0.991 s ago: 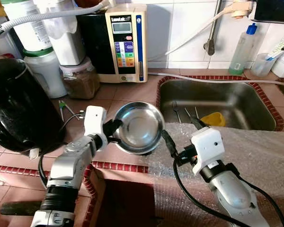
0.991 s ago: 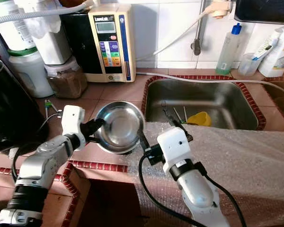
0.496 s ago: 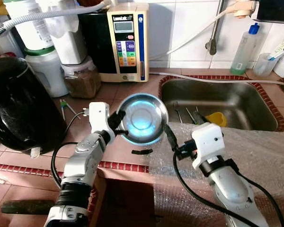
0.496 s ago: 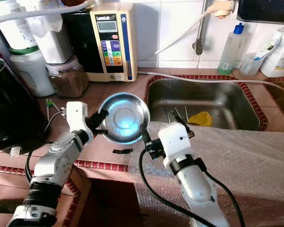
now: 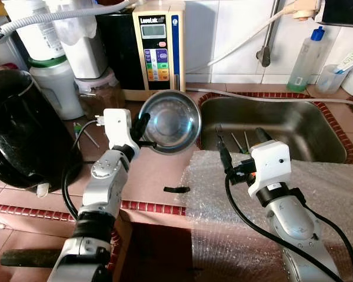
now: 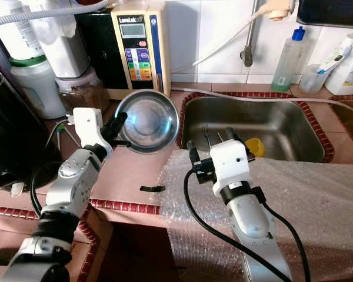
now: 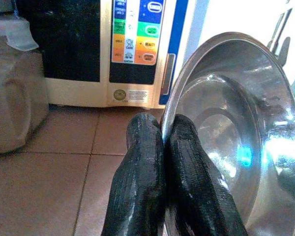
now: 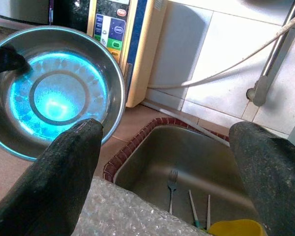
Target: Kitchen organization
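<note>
The left pincer (image 5: 142, 124) pinches the rim of the steel bowl (image 5: 169, 121) between its 2 fingers (image 7: 187, 172), holding it tilted in the air above the tiled surface (image 5: 147, 170), just beside the sink (image 5: 282, 126); gripping the thin edge likely gives the firmest hold on a smooth dish. The right pincer (image 8: 167, 162) hangs spread and empty over the bubble wrap (image 5: 329, 194), facing the sink, probably ready to help.
</note>
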Robot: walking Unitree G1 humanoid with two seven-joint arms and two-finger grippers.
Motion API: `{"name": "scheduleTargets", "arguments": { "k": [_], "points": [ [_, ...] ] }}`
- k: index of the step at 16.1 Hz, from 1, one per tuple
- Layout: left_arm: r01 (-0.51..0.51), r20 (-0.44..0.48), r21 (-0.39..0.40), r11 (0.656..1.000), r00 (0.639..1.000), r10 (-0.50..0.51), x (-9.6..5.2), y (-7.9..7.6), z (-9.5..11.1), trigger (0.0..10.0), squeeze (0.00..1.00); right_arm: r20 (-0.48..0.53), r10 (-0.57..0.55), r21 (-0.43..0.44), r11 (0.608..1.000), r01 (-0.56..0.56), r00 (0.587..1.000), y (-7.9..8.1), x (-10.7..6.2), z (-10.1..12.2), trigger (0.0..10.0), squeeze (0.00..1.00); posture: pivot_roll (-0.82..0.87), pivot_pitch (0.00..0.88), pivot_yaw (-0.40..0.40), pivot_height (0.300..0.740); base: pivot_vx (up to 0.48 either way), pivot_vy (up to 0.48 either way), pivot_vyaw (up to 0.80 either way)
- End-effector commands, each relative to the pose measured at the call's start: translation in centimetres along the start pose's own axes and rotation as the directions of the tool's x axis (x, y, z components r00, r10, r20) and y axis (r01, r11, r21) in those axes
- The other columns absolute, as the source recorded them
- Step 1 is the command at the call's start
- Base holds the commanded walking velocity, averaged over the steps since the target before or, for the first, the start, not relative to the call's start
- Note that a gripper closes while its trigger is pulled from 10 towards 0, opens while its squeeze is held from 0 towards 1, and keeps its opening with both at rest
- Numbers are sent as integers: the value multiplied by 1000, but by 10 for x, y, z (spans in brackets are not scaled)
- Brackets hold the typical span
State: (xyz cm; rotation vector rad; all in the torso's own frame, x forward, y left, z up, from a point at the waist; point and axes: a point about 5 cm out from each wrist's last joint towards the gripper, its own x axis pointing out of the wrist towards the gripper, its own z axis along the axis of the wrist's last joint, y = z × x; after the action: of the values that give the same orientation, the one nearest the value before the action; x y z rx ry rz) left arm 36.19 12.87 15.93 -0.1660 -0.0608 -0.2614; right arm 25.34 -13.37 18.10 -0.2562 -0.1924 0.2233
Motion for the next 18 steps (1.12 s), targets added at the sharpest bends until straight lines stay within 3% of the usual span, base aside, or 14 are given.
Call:
{"name": "scheduleTargets", "arguments": {
  "k": [1, 3, 6, 11, 15, 18],
  "points": [
    [-1, 43, 44, 999, 999, -1, 2, 5, 9, 0, 0, 13, -11, -1, 1000, 11, 1000, -1, 2, 1, 10000, 0, -29, 0, 78, 740, 0, 0, 0],
    [46, 106, 71, 996, 993, -54, 2, 1, 17, 0, 0, 14, -80, -23, 996, 81, 997, -9, 2, -1, 10000, 0, -27, 0, 77, 740, 0, 0, 0],
    [182, 190, 107, 977, 961, -200, 3, -18, 31, 0, 0, 25, -180, -50, 982, 181, 983, -32, 7, -3, 10000, 0, -26, 0, 71, 740, 0, 0, 0],
    [388, 205, 105, 916, 893, -401, -7, -43, 31, 0, 0, 18, -199, -32, 979, 199, 980, -52, 25, -9, 10000, 0, -10, 0, 66, 740, 0, 0, 0],
    [426, 203, 105, 899, 875, -438, -11, -49, 30, 0, 0, 19, -138, 18, 990, 137, 990, -49, 43, -11, 10000, 0, -4, 0, 63, 740, 0, 0, 0],
    [437, 194, 100, 894, 873, -449, -12, -51, 28, 0, 0, 52, -38, 74, 997, 35, 998, -27, 64, -3, 10000, 0, 1, 0, 57, 740, 0, 0, 0]
  ]
}}
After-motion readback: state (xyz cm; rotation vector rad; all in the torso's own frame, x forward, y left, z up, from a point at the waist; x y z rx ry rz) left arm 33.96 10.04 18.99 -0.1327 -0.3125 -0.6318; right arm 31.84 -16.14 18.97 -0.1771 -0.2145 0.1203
